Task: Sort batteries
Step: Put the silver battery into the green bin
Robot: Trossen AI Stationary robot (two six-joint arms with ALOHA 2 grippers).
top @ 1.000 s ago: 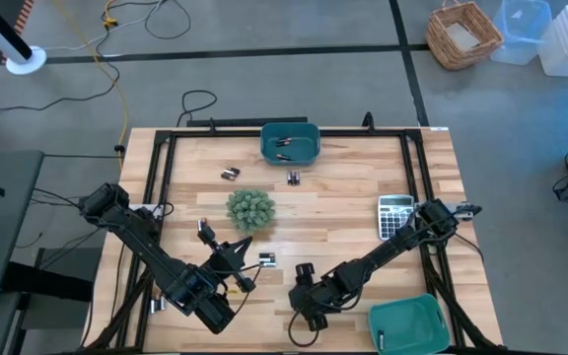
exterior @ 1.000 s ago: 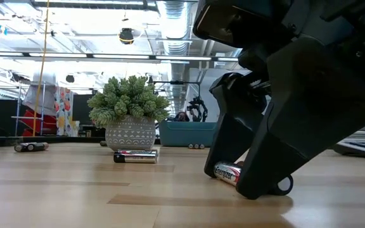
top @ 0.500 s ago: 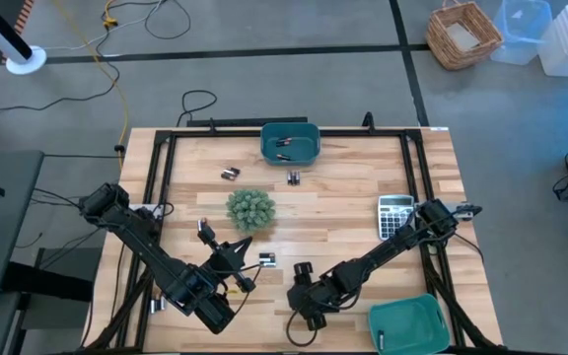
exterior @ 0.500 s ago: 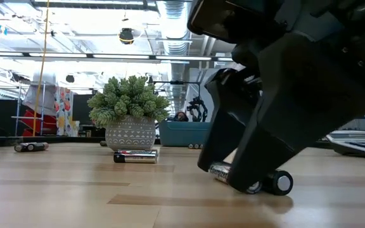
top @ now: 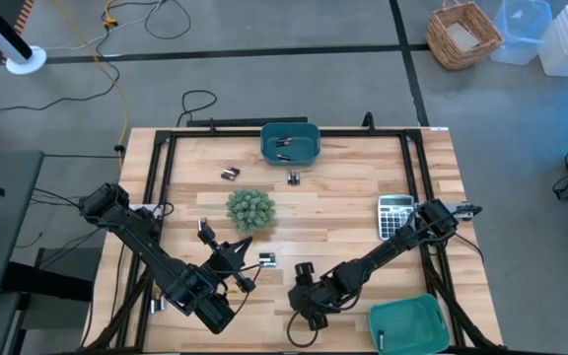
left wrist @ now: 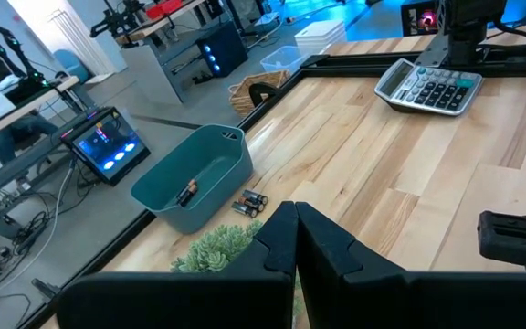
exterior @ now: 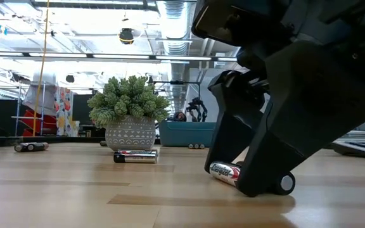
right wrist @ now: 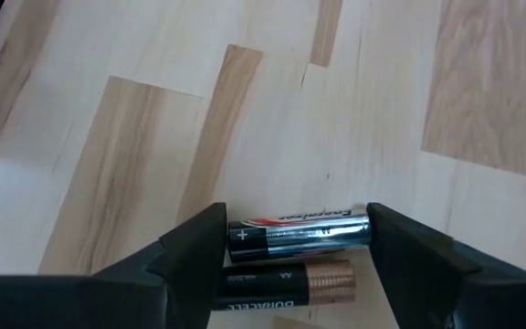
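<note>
My right gripper [right wrist: 297, 239] stands near the table's near edge [top: 306, 296], pointing down, open around a silver battery [right wrist: 299, 230]. A black-and-copper battery [right wrist: 286, 291] lies right beside the silver one. My left gripper [left wrist: 295, 215] hovers shut, its tips near the potted plant [top: 250, 209]. Loose batteries lie flat on the wood [top: 266, 259], [top: 205, 232], [top: 230, 174], [top: 293, 178]. The far teal bin [top: 290, 144] holds batteries. The near teal bin [top: 409, 323] stands at the right near corner. My right gripper comes from above with its fingers [right wrist: 194, 247] along the silver battery, one against each end [right wrist: 236, 234]. In the low view the battery [exterior: 224, 172] sits tilted between the fingers; I cannot tell whether it is clear of the table.
A grey calculator [top: 394, 215] lies near the right edge. The plant [exterior: 128, 117] stands mid-table with a battery pair [exterior: 136, 156] in front of it. Black rails run along the table's far, left and right sides. Bare wood lies between the plant and the calculator.
My right gripper shifted toward the table's left half a second ago, then came back to nearly where it was.
</note>
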